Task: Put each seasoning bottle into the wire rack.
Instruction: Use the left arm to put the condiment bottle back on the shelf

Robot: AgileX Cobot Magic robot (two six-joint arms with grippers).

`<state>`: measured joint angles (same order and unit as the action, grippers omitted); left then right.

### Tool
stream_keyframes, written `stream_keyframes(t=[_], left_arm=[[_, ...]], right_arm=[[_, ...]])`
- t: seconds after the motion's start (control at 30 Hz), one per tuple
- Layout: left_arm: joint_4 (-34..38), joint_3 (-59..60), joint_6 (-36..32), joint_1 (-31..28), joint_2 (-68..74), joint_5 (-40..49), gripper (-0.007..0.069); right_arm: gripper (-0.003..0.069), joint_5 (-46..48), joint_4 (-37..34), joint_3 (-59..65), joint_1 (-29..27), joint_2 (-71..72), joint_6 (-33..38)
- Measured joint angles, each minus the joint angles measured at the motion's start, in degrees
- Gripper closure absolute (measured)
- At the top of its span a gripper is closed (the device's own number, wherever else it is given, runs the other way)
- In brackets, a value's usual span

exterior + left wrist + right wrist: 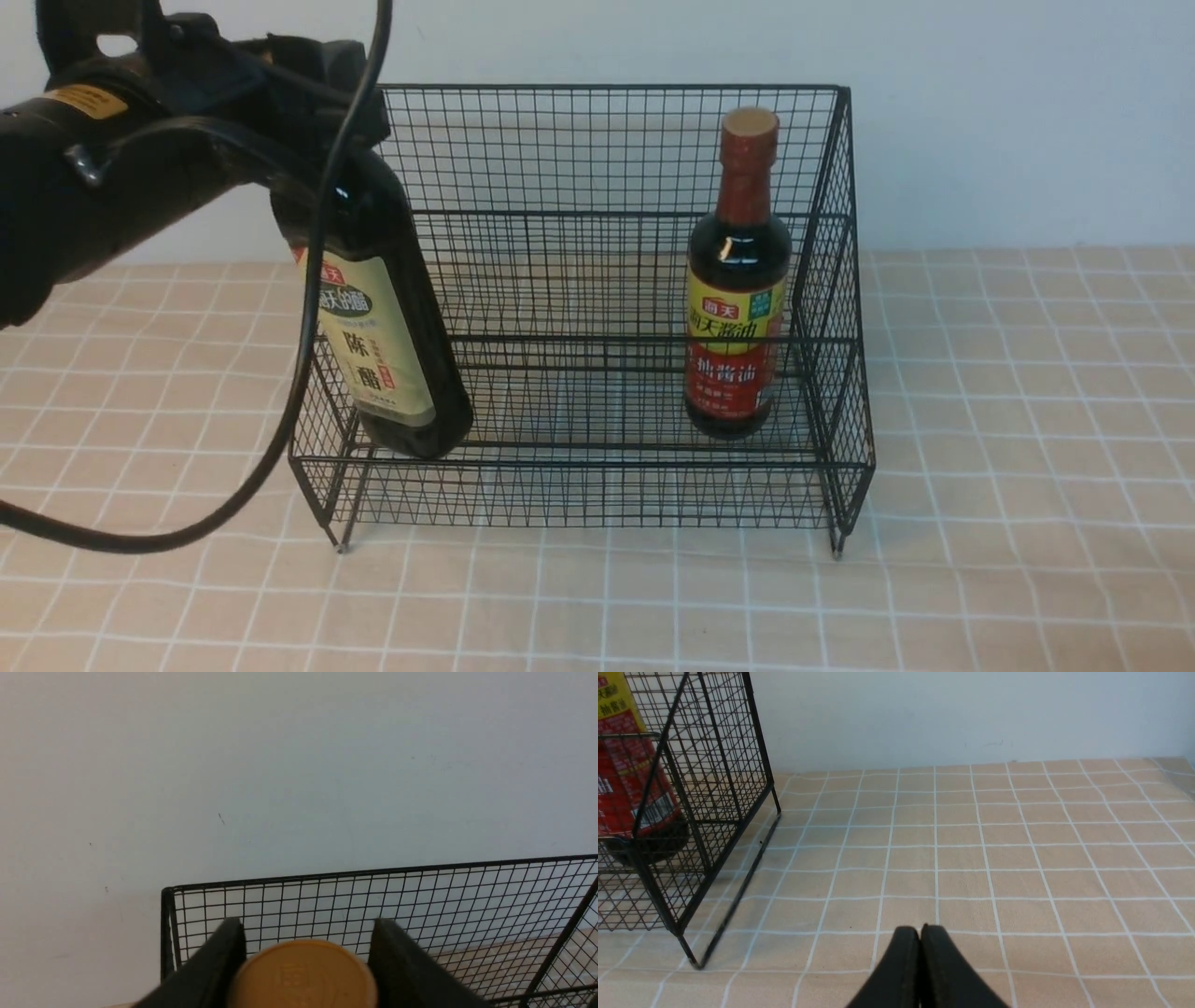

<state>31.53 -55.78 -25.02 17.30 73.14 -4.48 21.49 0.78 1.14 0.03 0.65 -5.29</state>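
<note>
Two bottles, front view: both hold dark liquid, and both are at the lower tier of the black wire rack (607, 149), which stands on the checked bench (1027, 467).
Front view, broad bottle (387, 345): it has a beige label and hangs tilted at the rack's left end, its top leaning left and its base down by the front rail. Whether the base touches the wire I cannot tell.
Front view, left arm (103, 177): its black end covers the broad bottle's top, so the grip is hidden here. A black cable (308, 308) loops across the label.
Front view, round bottle (738, 308): it has a red neck and a yellow-and-red label, and stands upright at the right end of the lower tier, well apart from the broad bottle.
Left wrist view, left fingers (210, 975): they are partly spread and clamped on either side of the gold cap (301, 975), both touching it. The rack's back mesh and a pale wall (280, 765) lie beyond.
Right wrist view, right fingers (903, 970): they are pressed together, holding nothing, over the bench beside the rack's right end. The round bottle's lower label shows through the mesh.
</note>
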Motion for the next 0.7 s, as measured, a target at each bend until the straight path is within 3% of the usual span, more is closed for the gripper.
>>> stream_keyframes(t=[0.37, 0.7], left_arm=[[-0.9, 0.11, -0.7, 0.0, 2.21, 11.23, 0.0317], [-1.01, 0.11, -0.58, 0.0, 2.21, 14.57, 0.0317]], right_arm=[[0.0672, 0.0, 0.0, 0.0, 0.0, 0.04, 0.0], [0.0672, 0.0, 0.0, 0.0, 0.0, 0.04, -0.06]])
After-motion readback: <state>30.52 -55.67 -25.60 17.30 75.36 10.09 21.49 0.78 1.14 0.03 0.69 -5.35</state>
